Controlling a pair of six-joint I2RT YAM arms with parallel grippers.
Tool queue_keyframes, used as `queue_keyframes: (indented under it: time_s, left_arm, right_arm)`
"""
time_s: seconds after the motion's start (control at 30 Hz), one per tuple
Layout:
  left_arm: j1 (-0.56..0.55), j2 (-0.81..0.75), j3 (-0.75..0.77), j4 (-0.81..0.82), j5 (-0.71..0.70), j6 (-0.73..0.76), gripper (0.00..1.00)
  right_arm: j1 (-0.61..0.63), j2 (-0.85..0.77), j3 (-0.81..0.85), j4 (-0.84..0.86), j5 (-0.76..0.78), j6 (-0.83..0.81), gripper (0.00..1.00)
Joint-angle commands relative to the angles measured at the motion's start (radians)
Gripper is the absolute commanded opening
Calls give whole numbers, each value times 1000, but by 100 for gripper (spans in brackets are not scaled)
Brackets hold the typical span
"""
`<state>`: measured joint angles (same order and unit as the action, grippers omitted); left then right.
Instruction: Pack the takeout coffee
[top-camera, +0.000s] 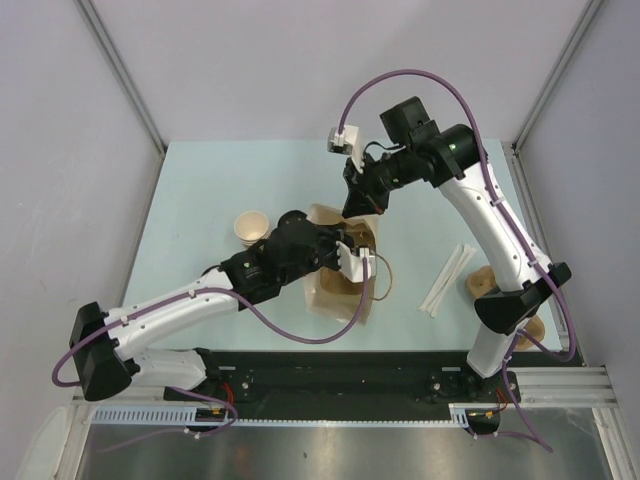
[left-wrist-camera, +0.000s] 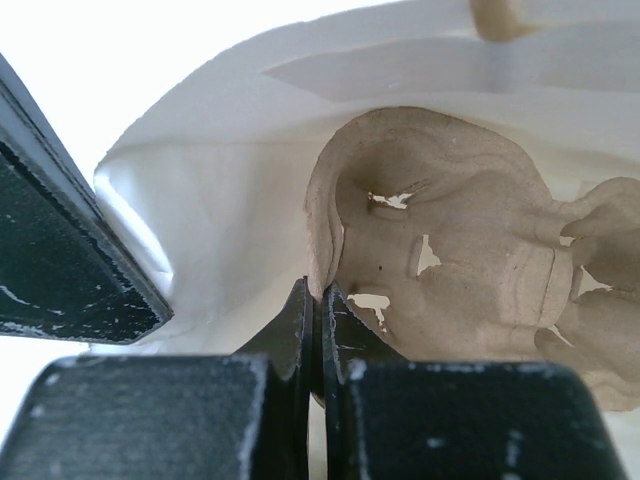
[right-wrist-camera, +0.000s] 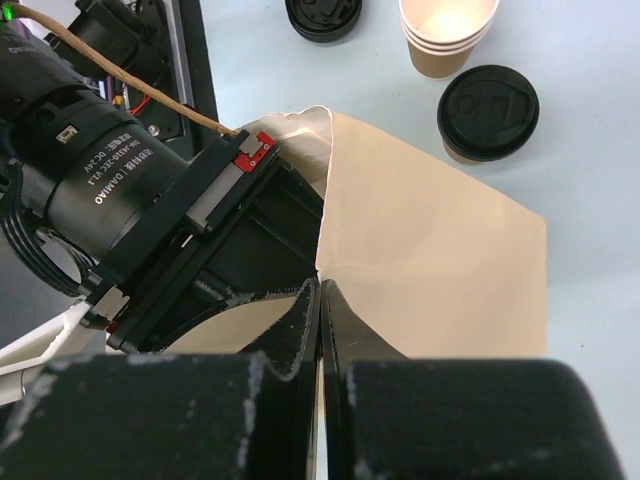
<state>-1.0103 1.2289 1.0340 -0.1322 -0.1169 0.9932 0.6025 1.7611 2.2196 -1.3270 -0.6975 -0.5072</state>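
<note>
The tan paper bag (top-camera: 335, 297) stands in the middle of the table with its mouth facing up. My right gripper (top-camera: 353, 205) is shut on the bag's mouth edge (right-wrist-camera: 430, 250) and holds it up; its jaws (right-wrist-camera: 320, 287) pinch the paper. My left gripper (top-camera: 352, 262) reaches inside the bag. In the left wrist view it (left-wrist-camera: 318, 292) is shut on the rim of the brown pulp cup tray (left-wrist-camera: 450, 250), against the bag's white inside (left-wrist-camera: 230, 180). One lidded coffee cup (right-wrist-camera: 488, 100) stands on the table beyond the bag.
A stack of open paper cups (top-camera: 250, 228) (right-wrist-camera: 448, 35) and a loose black lid (right-wrist-camera: 322, 15) stand left of the bag. White paper-wrapped sticks (top-camera: 447, 278) and a tan object (top-camera: 482, 283) lie near the right arm's base. My left arm (right-wrist-camera: 110, 180) fills the bag's mouth.
</note>
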Motion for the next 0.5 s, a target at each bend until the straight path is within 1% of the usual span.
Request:
queue_keyframes:
  time_s: [0.0,0.1,0.33,0.47]
  left_arm:
    - [1,6,11,37,37,-36,0]
    - [19,32,12,20,57,-50,0]
    - [33,38,-28,29,69,-21,2]
    - [36,31,-38,75,63,-21,2]
  right_arm:
    - [-7,-29,12,17,-63,-31,0]
    - [-9,-25,25,0,-89,-45,0]
    - [-13,-14,43,-29,-122,-63,0]
    - [-13,0,57,-63,-145,-86,0]
